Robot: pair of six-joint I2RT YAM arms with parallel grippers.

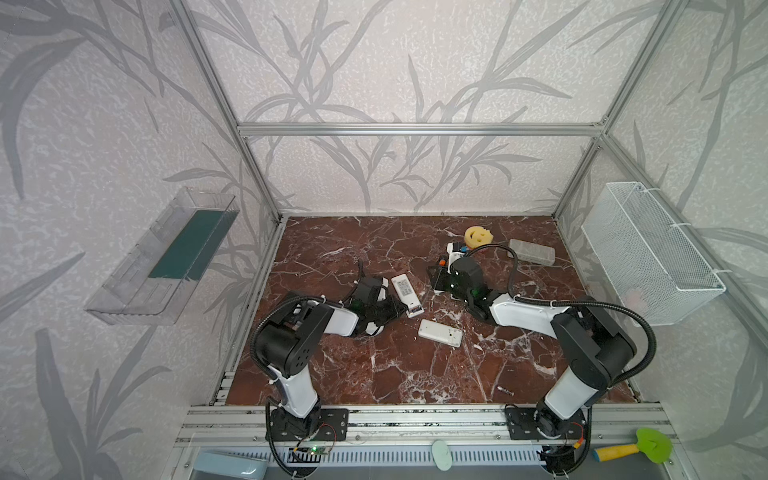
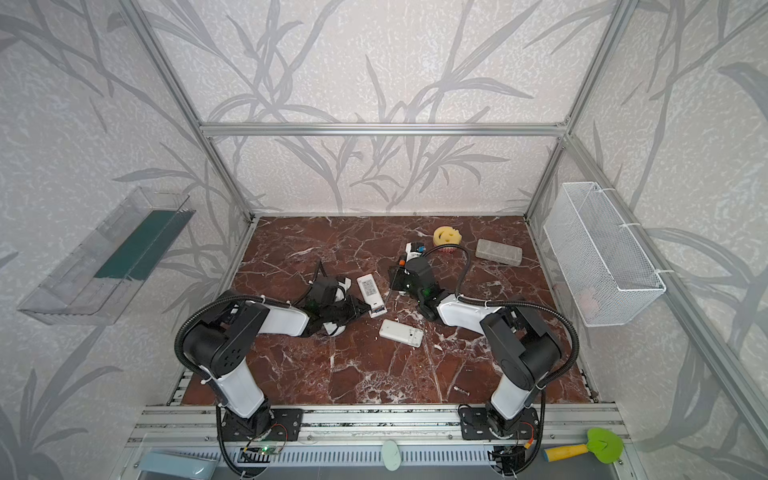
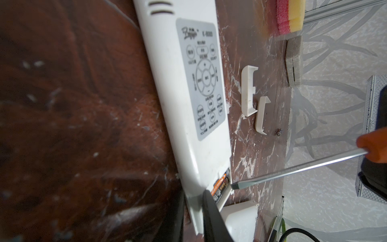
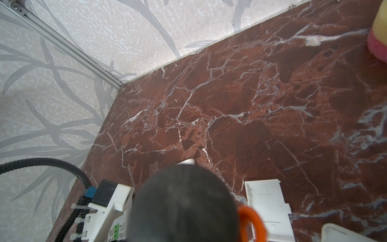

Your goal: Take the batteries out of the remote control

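The white remote control [image 3: 188,94] lies on the marble table with its grey label up. My left gripper [image 3: 193,211] is shut on its near end, beside the open compartment. A battery [image 3: 219,186] with an orange and black label sits in that compartment. The flat tip of the screwdriver [image 3: 235,186] touches the compartment's edge next to it. My right gripper [image 1: 438,276] is shut on the screwdriver's orange handle [image 3: 372,144]. In the right wrist view the handle's dark end [image 4: 184,205] hides the jaws. A silvery grey battery [image 1: 505,390] lies loose near the front edge.
Two white covers [image 3: 248,90] [image 3: 261,115] lie beside the remote. A second white remote [image 1: 440,332] lies mid-table. At the back right are a yellow smiley sponge [image 1: 478,236] and a grey block [image 1: 532,251]. A white wire basket [image 1: 648,249] hangs on the right wall and a clear tray [image 1: 162,257] on the left.
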